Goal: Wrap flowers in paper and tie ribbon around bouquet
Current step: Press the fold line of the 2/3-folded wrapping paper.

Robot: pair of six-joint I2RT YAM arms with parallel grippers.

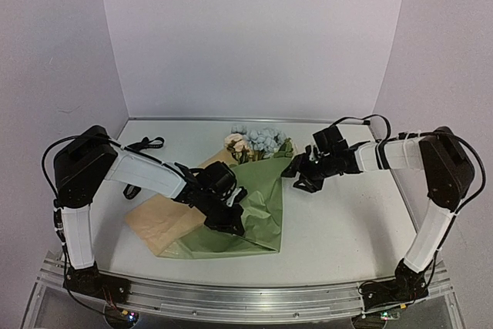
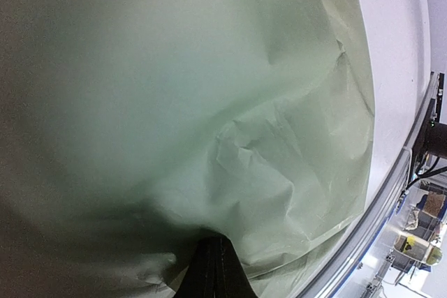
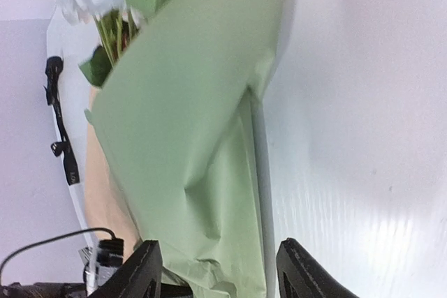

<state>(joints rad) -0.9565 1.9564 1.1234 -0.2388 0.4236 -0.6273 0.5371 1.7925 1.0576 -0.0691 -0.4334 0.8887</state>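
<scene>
Count: one paper (image 1: 262,198), one bunch of flowers (image 1: 258,142), one ribbon (image 1: 146,144), two arms.

The paper lies mid-desk (image 1: 339,221), olive side up and folded over the stems. Its tan reverse sticks out on the left.

The flowers are at the far end of the paper. The heads (cream-peach roses plus a pale blue cluster) poke out past its top edge, with the stems under the fold.

The ribbon lies loose on the desk at far left, apart from the paper. The left arm (image 1: 146,171) crosses in front of it in the top view.

Left fingers (image 2: 213,270) are pressed together, tip on the olive sheet toward its near edge. Creases run to the tip, but I can't tell if a fold is caught between them. The left wrist view is nearly all paper, blurred up close.

Right fingers (image 3: 140,273) are spread, just beside the paper's right edge and nearer than the flower heads. A bit of the sheet's edge sits in the gap, and neither finger visibly clamps it.

An aluminium rail (image 1: 254,298) runs along the near desk edge. Pale walls stand on three sides.
</scene>
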